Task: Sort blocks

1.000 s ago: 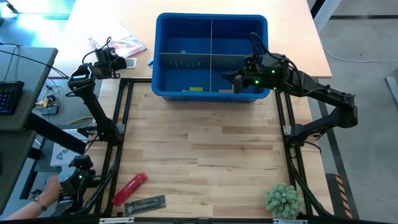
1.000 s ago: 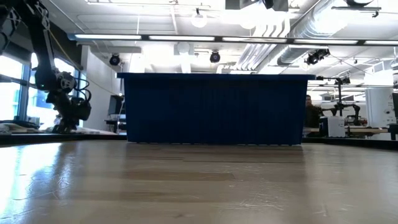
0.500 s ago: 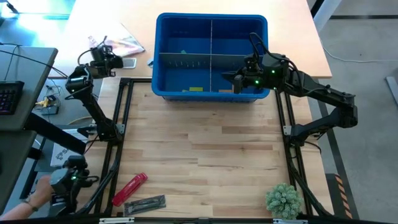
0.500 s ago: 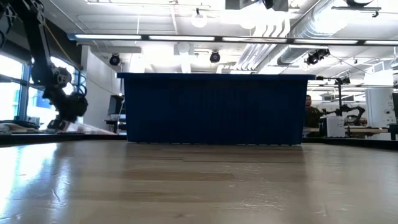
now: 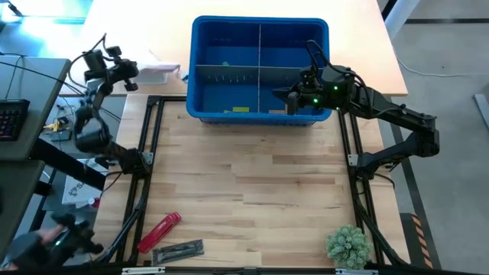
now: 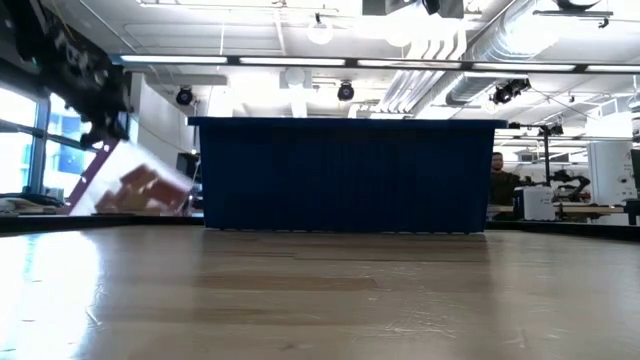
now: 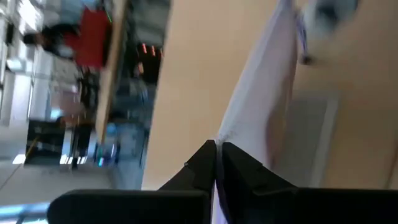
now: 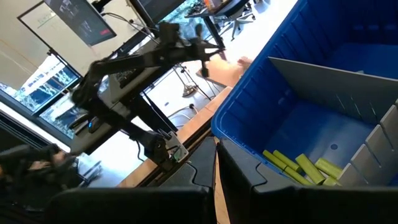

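Note:
My left gripper is beyond the table's far left corner, raised, and shut on a clear plastic bag with brownish blocks showing through it. The bag reaches from the fingers toward the blue bin. Lime blocks lie in the bin's near left compartment. My right gripper hovers shut over the bin's near right part, with nothing between its fingers. My left gripper pinches the bag's upper edge between its two fingers. The fingers slant slightly downward and come from the table's left side. The bag hangs tilted below and beyond them, with its lower end low near the far surface. Whether that end touches, I cannot tell.
A red cylindrical tool and a dark flat piece lie at the near left. A small green plant stands at the near right. A person's hand shows off the table's near left corner. The wood middle is bare.
My left gripper has risen and swung toward the table's left edge. The clear bag has come up with it, off the surface left of the bin, and now hangs tilted. The person's hand at the near left has drawn back.

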